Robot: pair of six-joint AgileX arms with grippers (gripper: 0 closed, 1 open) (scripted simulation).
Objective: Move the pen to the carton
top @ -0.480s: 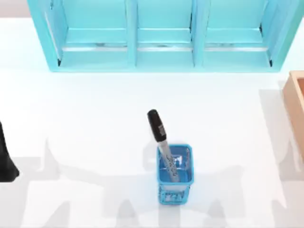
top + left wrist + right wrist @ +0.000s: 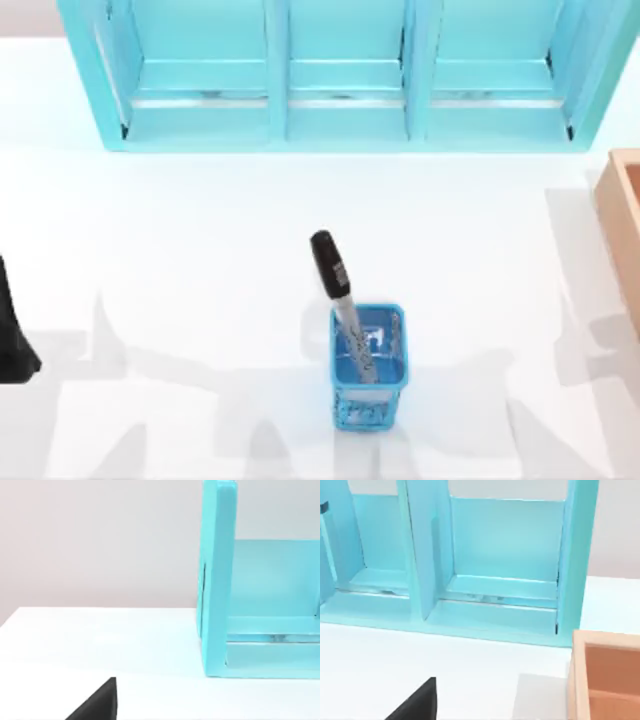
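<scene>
A white table (image 2: pixel 200 230) carries everything here, with a turquoise three-bay shelf unit (image 2: pixel 340 75) along its far edge, its open bays facing the work area. At the table's right edge sits the tan cardboard carton (image 2: pixel 625 215), walls raised and top open, apparently placed to take whatever is dropped in from above; the right wrist view looks across at one corner of it, beside the shelf unit's end panel. Near the table's middle, well apart from the carton, a small blue mesh holder (image 2: pixel 368 372) stands upright, and the pen (image 2: pixel 340 300) rests inside it, its grey body down in the holder and its thick black cap leaning out toward the upper left, above the rim, where a gripper could likely reach it. Black lettering runs along the pen's body but is too small to read. A dark part of the left arm (image 2: pixel 12 340) sits at the table's left edge, far from the pen; whether either gripper's jaws are open or closed cannot be told from these views. Judged by the layout, the pen has not yet been lifted.
</scene>
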